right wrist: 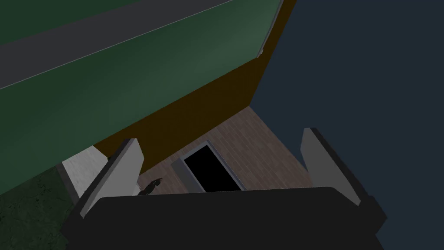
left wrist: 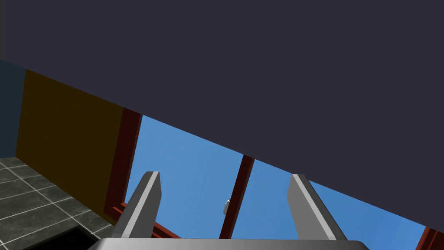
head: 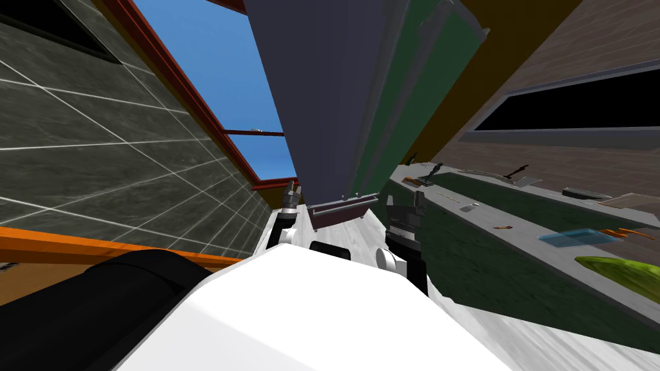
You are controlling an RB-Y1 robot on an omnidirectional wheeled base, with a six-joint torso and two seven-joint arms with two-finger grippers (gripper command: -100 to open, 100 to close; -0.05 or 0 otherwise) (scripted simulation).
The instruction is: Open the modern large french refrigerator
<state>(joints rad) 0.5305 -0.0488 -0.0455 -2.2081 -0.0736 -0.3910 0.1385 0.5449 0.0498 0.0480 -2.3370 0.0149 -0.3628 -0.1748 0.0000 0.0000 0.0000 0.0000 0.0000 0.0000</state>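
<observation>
The left gripper [left wrist: 225, 204] is spread, its two fingers [left wrist: 145, 202] standing wide apart with nothing between them. A flat dark grey-blue plane passes close beyond their tips, which I take for a face of the refrigerator [head: 322, 84]. The right gripper [right wrist: 223, 169] is spread and empty as well, with a dark blue surface of the room off one finger and the refrigerator's green door [right wrist: 108, 87] off the other.

In the head view both grippers sit small at lower centre, one on each side of the refrigerator's foot. The left is by its window-side corner and the right by the edge nearest the bench [head: 528, 219]. Between them, at the refrigerator's base, a dark reddish bar-like part [head: 341, 207] juts out. I cannot tell whether it is a handle or a drawer front. The refrigerator rises from there to the top centre of the frame, with a blue window [head: 213, 71] at upper left and the bench running down toward the lower right.

My reading is that this is the approach step. The robot is drawn up close and has hold of nothing, and no door looks swung out, though the view is too steep to be sure. The next move calls for finding a door handle, which I cannot make out here. One spread gripper must then be brought around it and closed before pulling outward along the door's arc.
</observation>
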